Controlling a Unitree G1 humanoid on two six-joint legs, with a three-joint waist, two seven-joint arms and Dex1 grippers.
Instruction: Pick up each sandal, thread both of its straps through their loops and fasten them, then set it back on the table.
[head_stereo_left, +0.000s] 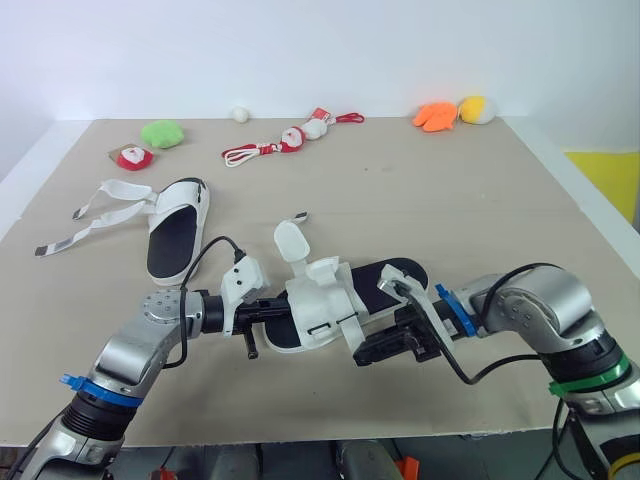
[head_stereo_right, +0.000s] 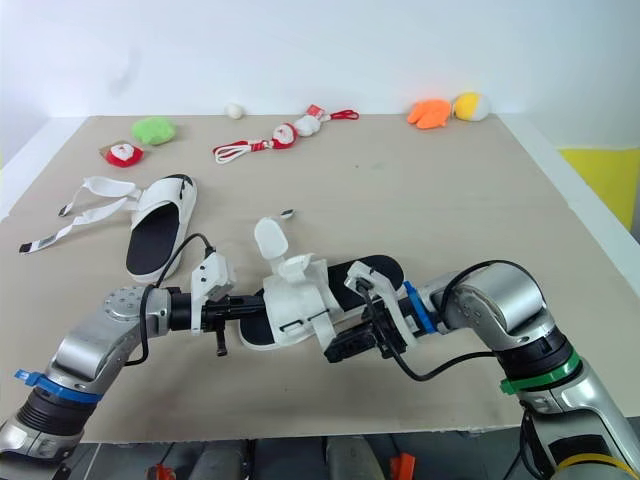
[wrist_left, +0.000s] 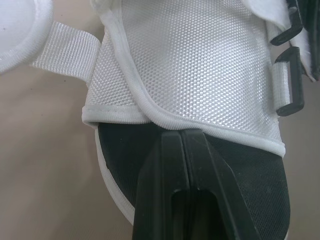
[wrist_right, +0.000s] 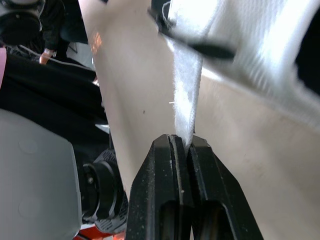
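Held sandal (head_stereo_left: 330, 305): white upper and black footbed, at the near middle of the table (head_stereo_left: 450, 200), between the two arms. Whether it rests on the surface or hangs just above it cannot be told.
Left gripper (wrist_left: 181, 132): fingers closed together, nipping the bound edge of the mesh upper (wrist_left: 200, 65) over the footbed. The head views place it at the sandal's left end.
Right gripper (wrist_right: 184, 142): clenched on a white strap (wrist_right: 187, 85) that runs from its fingertips up to the sandal. The head views put it at the sandal's near right side.
Loops (wrist_left: 292, 87): black, on webbing tabs at the side of the upper, seen close from the left wrist.
Second sandal (head_stereo_left: 178, 232): flat on the table, far left, with loose straps (head_stereo_left: 100, 205) trailing to its left.
Far edge: green plush (head_stereo_left: 161, 133), orange plush (head_stereo_left: 436, 116).
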